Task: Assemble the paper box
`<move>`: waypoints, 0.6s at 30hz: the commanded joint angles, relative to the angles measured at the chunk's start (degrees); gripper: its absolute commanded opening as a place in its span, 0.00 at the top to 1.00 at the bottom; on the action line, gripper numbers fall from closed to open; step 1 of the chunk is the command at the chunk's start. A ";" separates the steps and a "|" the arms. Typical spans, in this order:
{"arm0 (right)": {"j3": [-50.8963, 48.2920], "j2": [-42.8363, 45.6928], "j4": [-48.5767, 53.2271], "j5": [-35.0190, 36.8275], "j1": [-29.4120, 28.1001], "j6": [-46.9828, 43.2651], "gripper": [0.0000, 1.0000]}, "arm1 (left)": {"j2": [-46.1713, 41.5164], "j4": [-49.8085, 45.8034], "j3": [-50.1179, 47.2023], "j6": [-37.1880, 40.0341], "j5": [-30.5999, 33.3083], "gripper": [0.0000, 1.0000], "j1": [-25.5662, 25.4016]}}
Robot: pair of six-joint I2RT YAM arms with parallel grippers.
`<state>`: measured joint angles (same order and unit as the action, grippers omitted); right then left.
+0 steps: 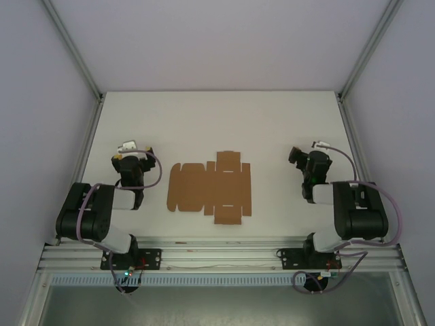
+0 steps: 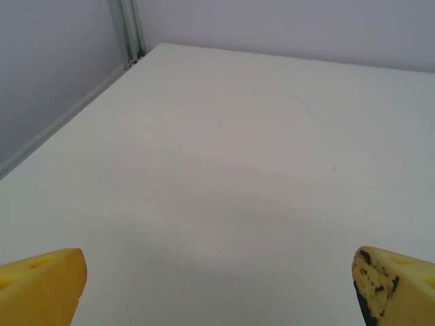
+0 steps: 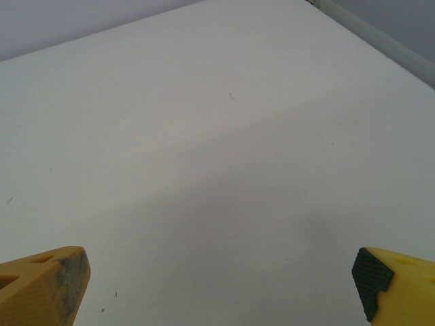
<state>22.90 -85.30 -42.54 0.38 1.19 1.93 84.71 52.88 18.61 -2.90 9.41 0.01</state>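
Note:
The paper box (image 1: 211, 188) lies as a flat brown cut sheet, flaps spread, in the middle of the white table (image 1: 217, 122). My left gripper (image 1: 128, 151) sits to the left of the sheet, well apart from it. My right gripper (image 1: 304, 155) sits to its right, also apart. In the left wrist view the gripper (image 2: 221, 288) is open, its yellow fingertips (image 2: 41, 285) wide at the bottom corners with bare table between them. The right wrist view has its gripper (image 3: 221, 285) open the same way, yellow fingertips (image 3: 44, 282) far apart over bare table.
Grey walls and metal frame posts (image 1: 75, 47) enclose the table on three sides. A metal rail (image 1: 217, 255) with both arm bases runs along the near edge. The table's far left corner (image 2: 136, 54) lies ahead of the left gripper.

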 commanded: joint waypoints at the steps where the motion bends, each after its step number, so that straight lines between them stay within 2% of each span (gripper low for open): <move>1: 3.78 4.81 6.44 2.86 0.13 1.01 0.00 | -6.42 -10.51 4.32 0.36 0.10 0.00 0.25; 4: 6.22 8.22 12.81 2.96 -0.39 0.68 0.00 | -12.09 -18.69 6.30 -2.53 -0.03 0.00 0.25; 8: 11.40 14.15 25.58 3.53 -3.42 1.30 0.00 | -19.66 -30.10 9.26 -8.14 -4.47 0.00 0.18; 10: 13.96 16.19 31.45 4.53 -5.49 5.30 0.00 | -21.52 -38.39 12.37 -12.92 -4.94 0.00 0.08; 12: 16.44 16.75 37.65 4.11 -7.81 11.26 0.09 | -22.17 -45.69 15.20 -17.06 -8.33 0.00 -0.05; 14: 19.35 15.95 45.08 4.20 -11.48 14.84 0.17 | -22.45 -48.98 15.46 -19.74 -12.64 0.00 -1.17; 18: 24.08 12.73 56.66 3.12 -20.94 17.97 0.28 | -21.60 -51.70 12.97 -23.00 -13.81 0.00 -5.75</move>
<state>44.88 -70.57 -0.23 3.51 -15.00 14.63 62.67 10.44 32.99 -20.60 -0.69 -3.29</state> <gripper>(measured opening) 0.729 0.997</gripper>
